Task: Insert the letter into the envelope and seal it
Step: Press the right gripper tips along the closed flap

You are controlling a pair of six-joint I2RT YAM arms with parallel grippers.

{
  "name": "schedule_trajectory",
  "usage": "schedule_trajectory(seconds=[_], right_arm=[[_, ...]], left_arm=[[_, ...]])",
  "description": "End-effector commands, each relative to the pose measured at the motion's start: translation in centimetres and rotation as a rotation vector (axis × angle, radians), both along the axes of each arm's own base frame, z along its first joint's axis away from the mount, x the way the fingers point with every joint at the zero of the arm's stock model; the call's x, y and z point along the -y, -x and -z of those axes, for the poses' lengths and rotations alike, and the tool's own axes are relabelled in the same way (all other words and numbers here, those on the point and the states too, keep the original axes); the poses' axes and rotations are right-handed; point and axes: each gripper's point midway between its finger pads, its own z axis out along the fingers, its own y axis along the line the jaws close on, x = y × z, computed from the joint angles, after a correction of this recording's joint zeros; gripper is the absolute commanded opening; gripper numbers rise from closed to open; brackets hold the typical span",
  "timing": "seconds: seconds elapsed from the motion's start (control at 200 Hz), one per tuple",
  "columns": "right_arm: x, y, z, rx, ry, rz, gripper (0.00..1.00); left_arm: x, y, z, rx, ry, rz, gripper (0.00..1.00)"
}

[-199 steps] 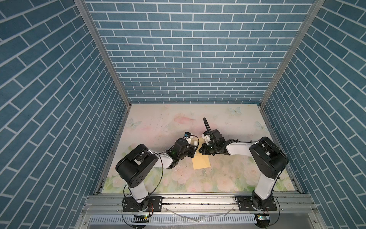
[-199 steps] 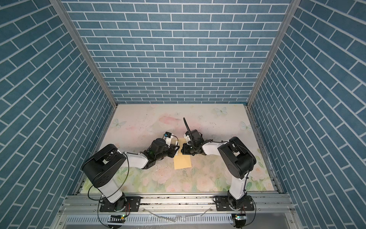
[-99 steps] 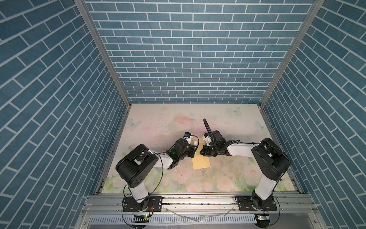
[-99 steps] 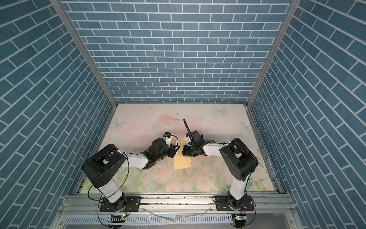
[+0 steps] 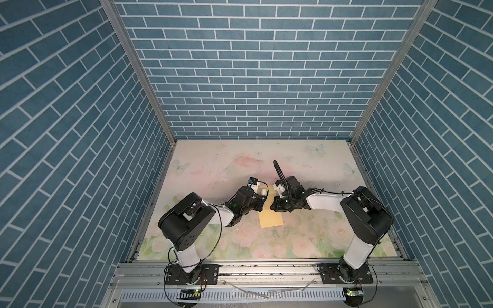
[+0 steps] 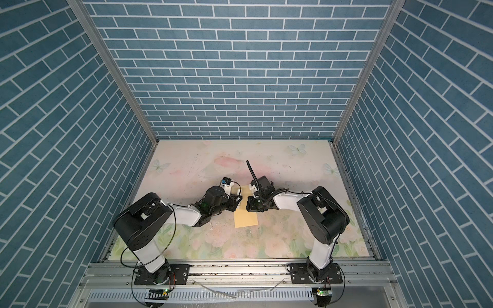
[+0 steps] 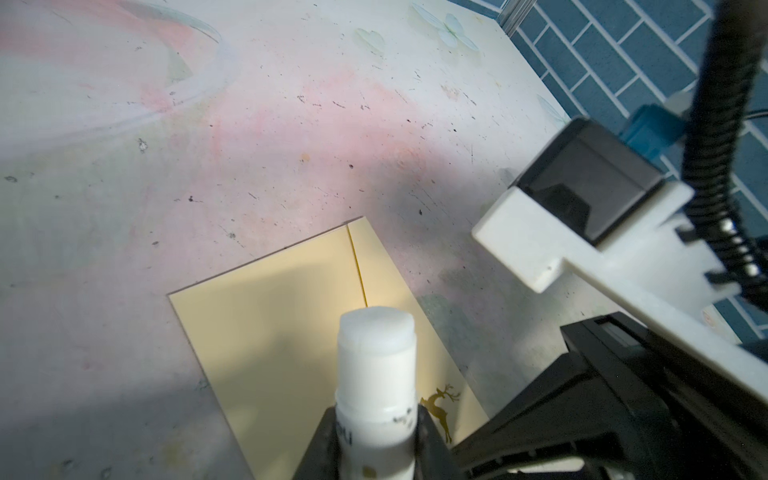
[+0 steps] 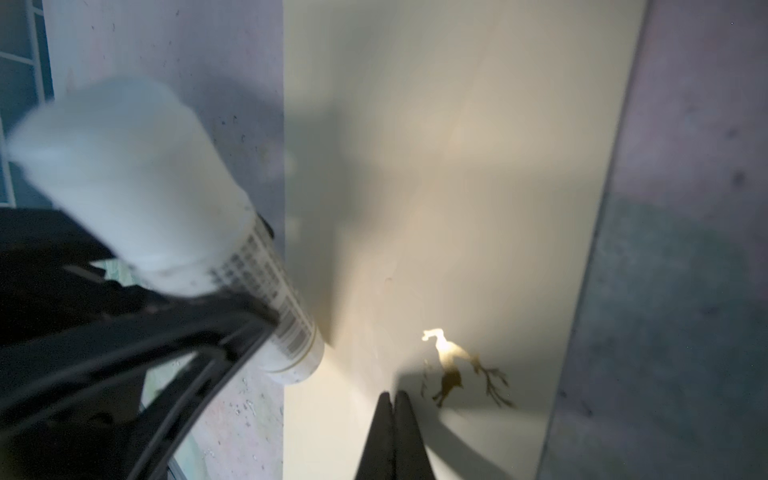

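Yellow envelope (image 5: 271, 218) lay flat under closed right pincer (image 8: 394, 401) at 3 o'clock; left pincer (image 7: 376, 417), 9 o'clock, clamped glue stick (image 7: 376, 361).

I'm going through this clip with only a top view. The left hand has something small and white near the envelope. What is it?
Observer: A glue stick. The left wrist view shows the left hand clamped on its barrel, white cap still on, above the envelope.
Operator: And the other one, is it gripping the paper?
Observer: No. In the right wrist view the right hand is shut on nothing, and its tips seem to rest on the envelope.
Operator: Is there any marking there?
Observer: A small gold deer print sits right beside those tips.
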Motion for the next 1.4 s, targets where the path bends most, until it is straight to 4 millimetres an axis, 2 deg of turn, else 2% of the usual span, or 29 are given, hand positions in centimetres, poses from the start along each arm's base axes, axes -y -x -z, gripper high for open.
schedule_trajectory(seconds=[0.0, 0.13, 0.29, 0.615, 0.715, 0.86, 0.945, 1.18, 1.395], right_arm=[[0.4, 0.3, 2.0, -0.046, 0.076, -0.01, 0.0], [0.1, 0.1, 2.2, -0.052, 0.072, -0.014, 0.0], [0.6, 0.7, 2.4, -0.064, 0.086, -0.017, 0.0], [2.1, 1.8, 1.0, -0.033, 0.107, -0.03, 0.0], [1.8, 1.4, -0.4, 0.001, 0.079, -0.027, 0.0], [0.7, -0.3, -4.7, 0.118, -0.005, -0.001, 0.0], [1.0, -0.7, -5.4, 0.151, 0.004, 0.009, 0.0], [0.9, -0.4, -3.2, 0.082, 0.055, -0.015, 0.0], [0.1, -0.3, -2.2, 0.062, 0.058, -0.028, 0.0]], left_arm=[[-0.4, 0.2, 1.9, -0.043, -0.039, -0.013, 0.0], [-0.3, 0.2, 2.0, -0.051, -0.037, -0.012, 0.0], [-0.3, 0.1, 2.0, -0.053, -0.041, -0.014, 0.0], [-0.3, 0.1, 2.0, -0.056, -0.04, -0.016, 0.0], [-0.4, 0.2, 2.0, -0.057, -0.039, -0.016, 0.0], [-0.5, 0.4, 2.5, -0.064, -0.044, -0.017, 0.0], [-0.6, 0.4, 2.6, -0.065, -0.042, -0.023, 0.0], [-0.5, 0.2, 2.6, -0.066, -0.037, -0.026, 0.0], [-0.6, 0.3, 2.9, -0.069, -0.044, -0.027, 0.0]])
